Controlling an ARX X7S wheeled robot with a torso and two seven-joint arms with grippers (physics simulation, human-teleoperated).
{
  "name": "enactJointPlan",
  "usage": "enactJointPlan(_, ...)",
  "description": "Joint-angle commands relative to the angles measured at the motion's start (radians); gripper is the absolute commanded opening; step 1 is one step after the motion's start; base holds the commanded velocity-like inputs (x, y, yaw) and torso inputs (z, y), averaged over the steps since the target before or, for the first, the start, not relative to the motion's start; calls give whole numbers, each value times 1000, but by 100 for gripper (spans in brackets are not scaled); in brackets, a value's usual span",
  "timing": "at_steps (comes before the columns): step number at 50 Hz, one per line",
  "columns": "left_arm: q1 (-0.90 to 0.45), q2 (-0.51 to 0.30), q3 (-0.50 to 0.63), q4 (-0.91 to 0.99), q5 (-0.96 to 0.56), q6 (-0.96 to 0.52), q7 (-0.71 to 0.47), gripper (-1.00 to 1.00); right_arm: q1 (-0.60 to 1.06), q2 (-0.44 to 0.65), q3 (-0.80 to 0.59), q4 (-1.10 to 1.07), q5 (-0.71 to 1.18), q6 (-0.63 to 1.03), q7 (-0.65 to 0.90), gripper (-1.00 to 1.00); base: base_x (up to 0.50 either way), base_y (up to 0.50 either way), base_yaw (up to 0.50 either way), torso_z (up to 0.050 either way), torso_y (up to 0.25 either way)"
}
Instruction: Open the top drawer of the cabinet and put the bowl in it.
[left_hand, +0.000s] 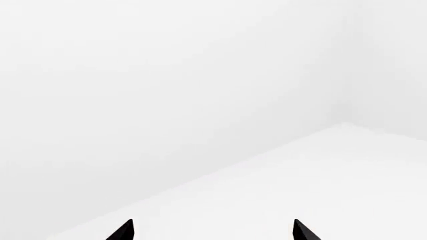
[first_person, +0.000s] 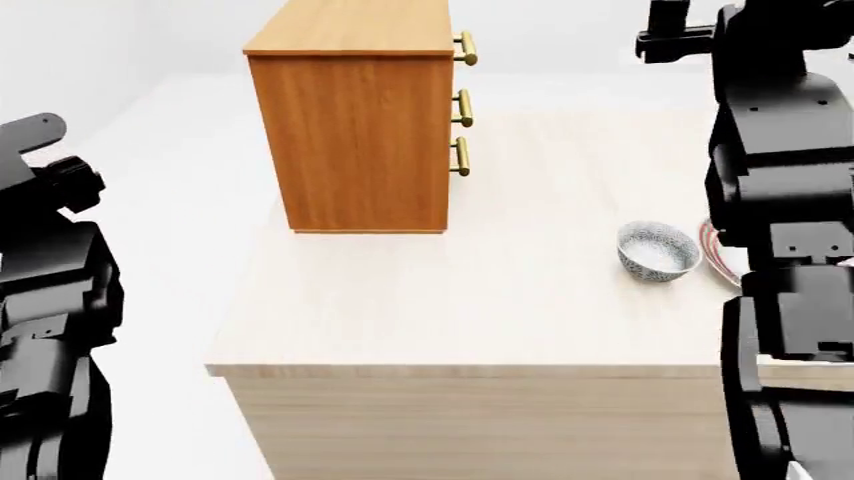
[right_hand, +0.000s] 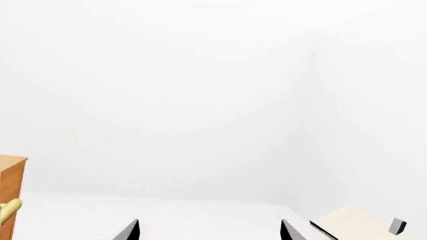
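Note:
The orange-brown cabinet (first_person: 354, 110) stands at the far left of the pale wooden table (first_person: 441, 310), its drawer fronts facing right. The top drawer's brass handle (first_person: 465, 48) lines up with the two handles below it, so the top drawer looks shut. The speckled bowl (first_person: 657, 250) sits upright on the table at the right, close to my right arm (first_person: 787, 200). My left gripper (left_hand: 213, 232) is open and empty, facing a white wall and floor. My right gripper (right_hand: 209, 232) is also open and empty, held high, with the cabinet's edge (right_hand: 10, 185) at the side of its view.
A white plate with red rings (first_person: 718, 255) lies just right of the bowl, mostly hidden by my right arm. My left arm (first_person: 47, 300) hangs beside the table's left side. A pale-wood piece (right_hand: 353, 222) shows in the right wrist view's corner.

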Motion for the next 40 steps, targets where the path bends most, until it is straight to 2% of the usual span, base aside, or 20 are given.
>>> enactJointPlan(1, -49, -35, 14, -83, 8, -38, -53, 100, 310, -15, -8, 620, -14, -157, -35, 100, 0, 0, 0, 0, 0)
enactJointPlan(10, -42, -34, 3, -83, 2, -50, -53, 100, 271, -31, 15, 620, 3, -66, -92, 100, 0, 0, 0, 0, 0)
enactJointPlan(40, -43, -38, -8, -83, 2, -61, -41, 100, 270, -16, 54, 620, -11, -49, -81, 100, 0, 0, 0, 1, 1)
